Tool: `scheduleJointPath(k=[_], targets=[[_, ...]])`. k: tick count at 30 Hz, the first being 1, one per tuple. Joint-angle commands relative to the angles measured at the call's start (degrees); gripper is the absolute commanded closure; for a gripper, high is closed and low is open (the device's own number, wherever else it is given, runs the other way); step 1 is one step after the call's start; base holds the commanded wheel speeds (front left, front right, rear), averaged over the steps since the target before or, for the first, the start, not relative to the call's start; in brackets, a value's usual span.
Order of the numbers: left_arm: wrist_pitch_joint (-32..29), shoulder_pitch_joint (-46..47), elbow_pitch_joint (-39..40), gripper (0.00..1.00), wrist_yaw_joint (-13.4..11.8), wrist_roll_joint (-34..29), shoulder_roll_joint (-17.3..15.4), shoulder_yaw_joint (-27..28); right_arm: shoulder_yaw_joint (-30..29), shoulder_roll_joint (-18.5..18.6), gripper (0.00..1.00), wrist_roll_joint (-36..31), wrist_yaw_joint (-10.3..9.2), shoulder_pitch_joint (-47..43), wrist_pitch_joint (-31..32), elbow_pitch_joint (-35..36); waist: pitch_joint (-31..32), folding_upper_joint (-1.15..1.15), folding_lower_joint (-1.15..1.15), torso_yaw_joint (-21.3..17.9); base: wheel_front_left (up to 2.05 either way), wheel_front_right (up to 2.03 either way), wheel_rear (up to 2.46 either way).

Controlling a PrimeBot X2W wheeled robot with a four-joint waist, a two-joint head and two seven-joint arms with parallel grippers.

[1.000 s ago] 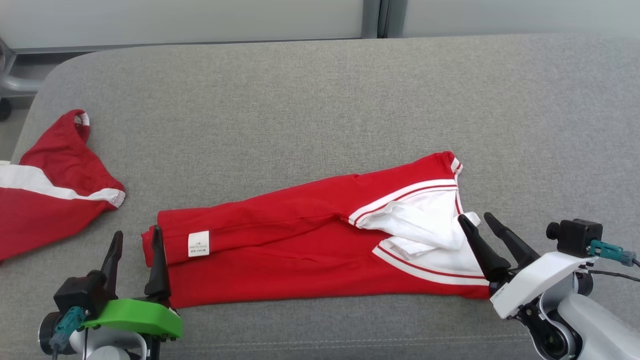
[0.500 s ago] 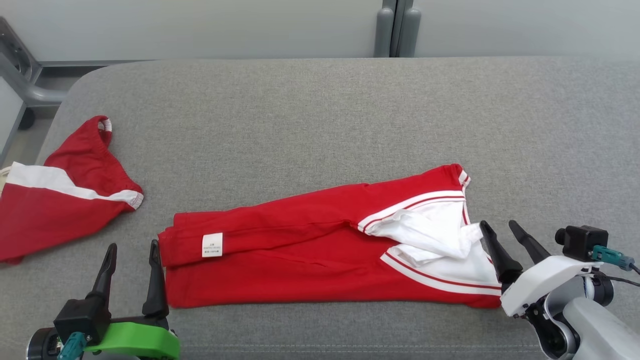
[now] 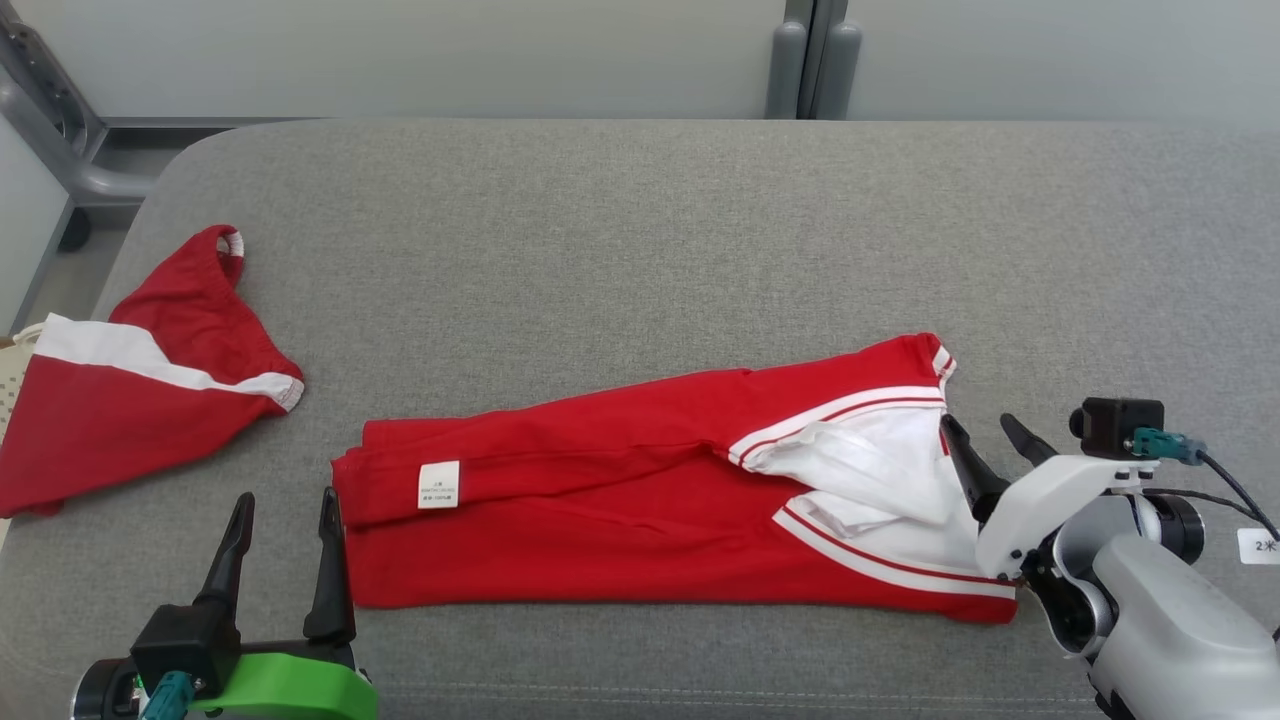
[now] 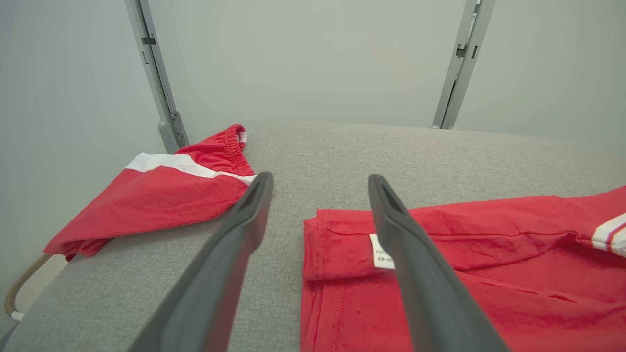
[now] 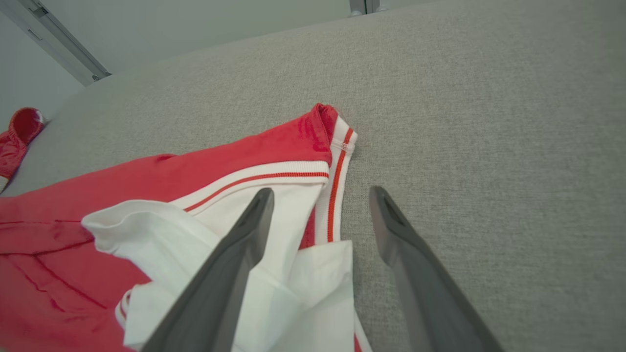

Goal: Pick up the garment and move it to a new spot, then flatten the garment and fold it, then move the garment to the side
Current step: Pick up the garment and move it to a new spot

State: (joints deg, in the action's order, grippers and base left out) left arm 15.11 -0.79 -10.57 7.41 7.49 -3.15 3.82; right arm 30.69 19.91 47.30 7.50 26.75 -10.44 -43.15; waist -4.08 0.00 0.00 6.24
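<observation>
Far left: a second red-and-white piece (image 3: pixel 130 410) lies at the edge of the grey cushion (image 3: pixel 640 220), apart from the rest. Our left gripper (image 3: pixel 286 495) is raised above the cushion, fingers spread and empty, its right finger just beside the garment's left hem. The garment (image 3: pixel 600 500), red with white striped trim, lies folded lengthwise across the cushion's near middle, care label (image 3: pixel 438 484) near its left end. Our right gripper (image 3: pixel 977 420) is spread too, holding nothing, left finger over the white end; we cannot tell if it touches.
</observation>
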Motion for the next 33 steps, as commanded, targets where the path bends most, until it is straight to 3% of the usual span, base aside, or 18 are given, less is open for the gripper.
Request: scheduleJointPath(k=[1, 12, 22, 23, 24, 26, 33], targets=[[-0.1, -0.2, 0.1, 0.0, 0.1, -0.2, 0.0, 0.0, 0.2, -0.7, 0.0, -0.4, -0.02, 1.1, 0.4, -1.0, -0.2, 0.0, 0.0, 0.2, 0.0, 0.0, 0.0], [-0.1, 1.5, -0.7, 0.0, 0.1, 0.1, 0.1, -1.2, 1.3, -4.1, 0.0, -1.5, -0.02, 7.7, 3.8, -13.1, -1.7, 0.0, 0.0, 2.0, 0.0, 0.0, 0.0], [-0.1, 1.9, -0.9, 0.0, 0.1, 0.1, 0.2, -1.1, 3.7, -5.5, 0.0, 1.0, -0.03, 8.3, 9.3, -16.1, -2.5, 0.0, 0.0, 2.0, 0.0, 0.0, 0.0], [-0.1, 1.9, -0.9, 0.0, 0.1, 0.1, 0.2, -1.1, 3.9, -5.5, 0.15, 1.1, -0.03, 8.3, 9.4, -16.2, -2.5, 0.0, 0.0, 2.0, 0.0, 0.0, 0.0], [-0.1, 1.9, -1.0, 0.0, 0.0, 0.0, 0.2, -1.2, 4.1, -5.5, 0.51, 1.5, -0.03, 8.3, 9.4, -16.1, -2.4, 0.0, 0.0, 2.0, 0.0, 0.0, 0.0], [-0.1, 1.9, -1.1, 0.0, -0.1, 0.2, 0.2, -1.4, 4.5, -5.4, 1.0, 1.8, -0.01, 8.3, 8.5, -15.2, -2.4, 0.0, 0.0, 1.9, 0.0, 0.0, 0.0], [-0.1, 1.8, -1.2, 0.0, -0.4, 0.7, 0.2, -1.5, 4.9, -3.3, 1.0, 2.6, -0.04, 9.2, 5.0, -14.2, -2.5, 0.0, 0.0, 1.6, 0.0, 0.0, 0.0]])
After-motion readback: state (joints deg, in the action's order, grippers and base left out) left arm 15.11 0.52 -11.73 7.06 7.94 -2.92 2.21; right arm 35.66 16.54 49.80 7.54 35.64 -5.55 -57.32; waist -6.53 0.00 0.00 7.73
